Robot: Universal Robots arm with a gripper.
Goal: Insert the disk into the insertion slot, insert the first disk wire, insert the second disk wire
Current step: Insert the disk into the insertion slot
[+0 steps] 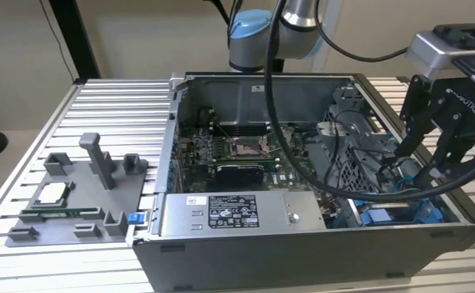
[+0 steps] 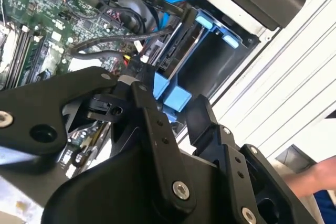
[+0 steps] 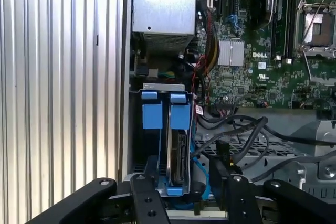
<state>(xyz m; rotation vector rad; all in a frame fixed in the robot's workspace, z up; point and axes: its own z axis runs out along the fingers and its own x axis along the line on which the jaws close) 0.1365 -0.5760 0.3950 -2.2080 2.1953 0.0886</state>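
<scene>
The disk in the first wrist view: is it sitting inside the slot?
Yes, the disk, clipped in blue plastic, sits within the grey metal insertion slot.

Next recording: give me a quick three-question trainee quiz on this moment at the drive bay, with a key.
1. True or false: the disk lies on the grey fixture tray.
2. Pick one. The gripper is: A) shut on the disk; B) open, close over the insertion slot; C) shut on a memory stick.
3. Fill in: in the exterior view, the fixture tray sits on the ____ side of the computer case.

Key
1. False: the disk stands in the insertion slot, in its blue carrier.
2. B.
3. Left (the exterior view's left).
</scene>
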